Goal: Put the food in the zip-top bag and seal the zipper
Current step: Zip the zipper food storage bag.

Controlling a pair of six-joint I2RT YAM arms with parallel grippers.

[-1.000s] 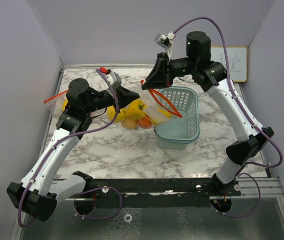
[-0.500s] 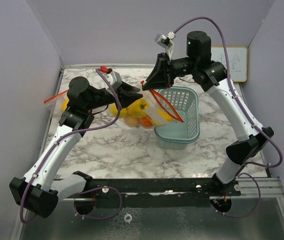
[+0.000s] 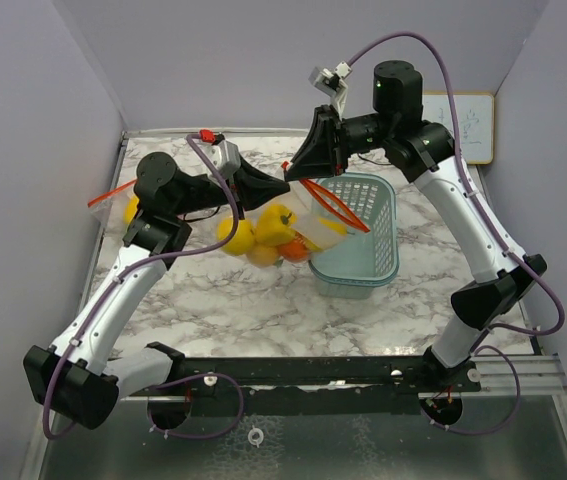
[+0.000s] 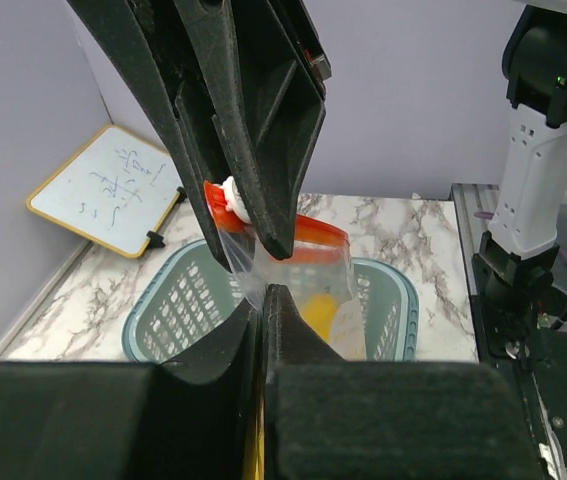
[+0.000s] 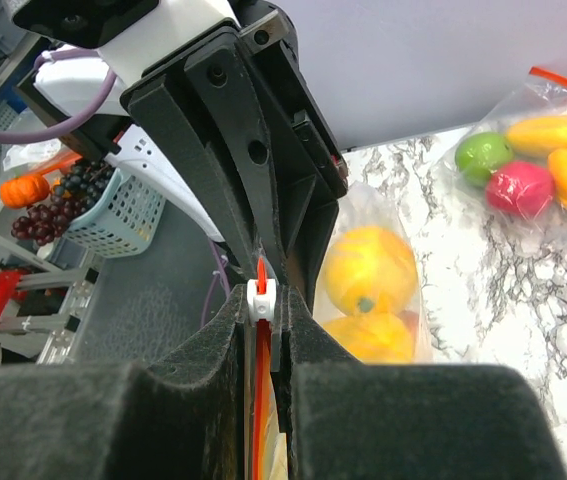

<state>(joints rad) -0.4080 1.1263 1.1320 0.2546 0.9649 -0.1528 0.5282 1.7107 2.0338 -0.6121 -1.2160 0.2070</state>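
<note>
Robot lab test cell, not a home or shop. Marble-print table (image 3: 263,300) boxed in by plain lilac panels (image 3: 23,150) at its left, far and right edges. 2 white-and-black arms, left arm (image 3: 113,295) and right arm (image 3: 463,225), bolted to a black rail (image 3: 313,368) along the table's near edge. Purple cables (image 3: 447,85) loop off them. Small whiteboard (image 3: 471,127) leans beyond the table's far right corner. Props are playthings: glossy toy fruits (image 3: 276,223) in a zip-top bag (image 3: 308,228) above the table. The right wrist view shows a small basket (image 5: 113,210) of toy grapes past the table.

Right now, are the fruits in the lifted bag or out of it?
In. Yellow and orange fruits show through the clear bag, sagging low in it.
</note>
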